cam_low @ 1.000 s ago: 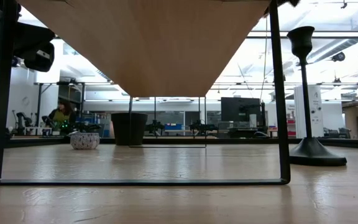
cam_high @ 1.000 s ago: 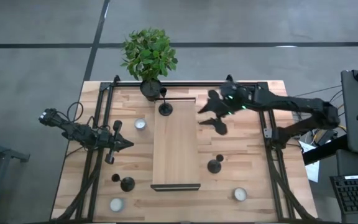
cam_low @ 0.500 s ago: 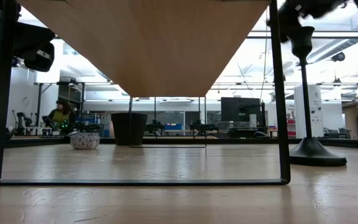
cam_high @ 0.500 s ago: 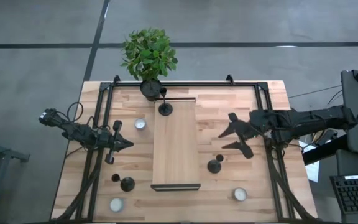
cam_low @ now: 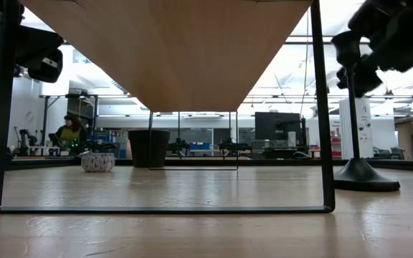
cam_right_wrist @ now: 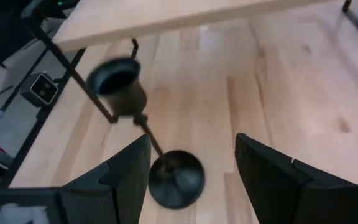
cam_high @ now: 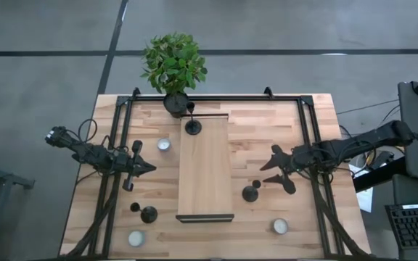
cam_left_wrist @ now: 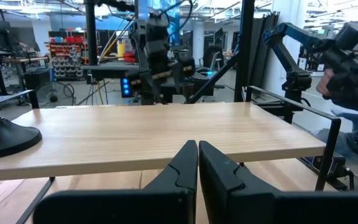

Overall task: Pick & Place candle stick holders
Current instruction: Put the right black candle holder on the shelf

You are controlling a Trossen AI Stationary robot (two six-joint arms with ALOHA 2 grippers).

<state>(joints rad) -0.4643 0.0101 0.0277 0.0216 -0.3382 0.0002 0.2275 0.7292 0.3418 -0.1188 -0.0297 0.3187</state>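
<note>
One holder [cam_right_wrist: 143,140] just ahead of open jaws

A raised wooden shelf [cam_high: 205,165] stood along the middle of the surface [cam_high: 307,225], running from back to front. One candle stick holder [cam_high: 192,125] stood on the shelf's back end, just in front of the potted plant [cam_high: 174,65] at the surface's back edge. A second holder [cam_high: 250,192] stood on the surface just right of the shelf, toward the front; the right hand [cam_high: 281,170] hung just right of and behind it, fingers spread. A third holder [cam_high: 147,214] stood left of the shelf near the front, with the left hand [cam_high: 142,168] behind it, fingers together. Tealights lay left of the shelf [cam_high: 164,145] and at the front left [cam_high: 136,238] and front right [cam_high: 280,227].
</note>
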